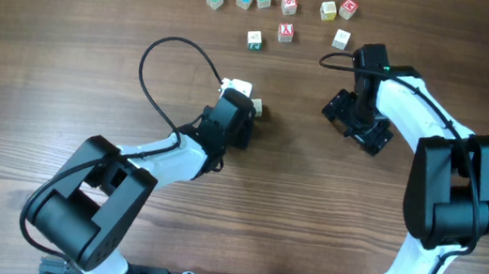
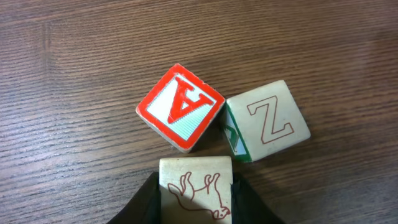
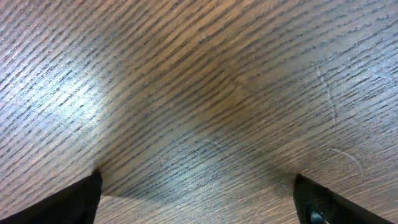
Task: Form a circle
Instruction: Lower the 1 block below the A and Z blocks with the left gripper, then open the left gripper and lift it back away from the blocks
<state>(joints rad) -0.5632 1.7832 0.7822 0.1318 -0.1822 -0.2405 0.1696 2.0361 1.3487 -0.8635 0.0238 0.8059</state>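
While the left pincer (image 2: 194, 190) is clamped on a cream block (image 2: 196, 183) that has a red animal drawn on its top, its two dark fingers (image 2: 146, 202) lie against the left and right sides of this block. Just ahead of the pincer, and a little to its left, stands a red block (image 2: 180, 107) with a letter A on its red-framed top. It is turned so that one corner points toward the pincer. Ahead and to the right of the pincer sits a second cream block (image 2: 270, 121) with a red letter Z on top and a green side face. This one touches the red block at one corner. I cannot tell whether the held block touches the other two or is only very near them. The three blocks together make a tight cluster (image 1: 241, 88) on the wooden worktop (image 2: 74, 56), directly at the tip of the left pincer.

The right pincer (image 3: 199, 196) is well apart from the cluster. Its fingertips stand wide apart, with only bare wood between them. Several loose blocks (image 1: 288, 6) with green, blue and red faces lie scattered farther ahead of both pincers.
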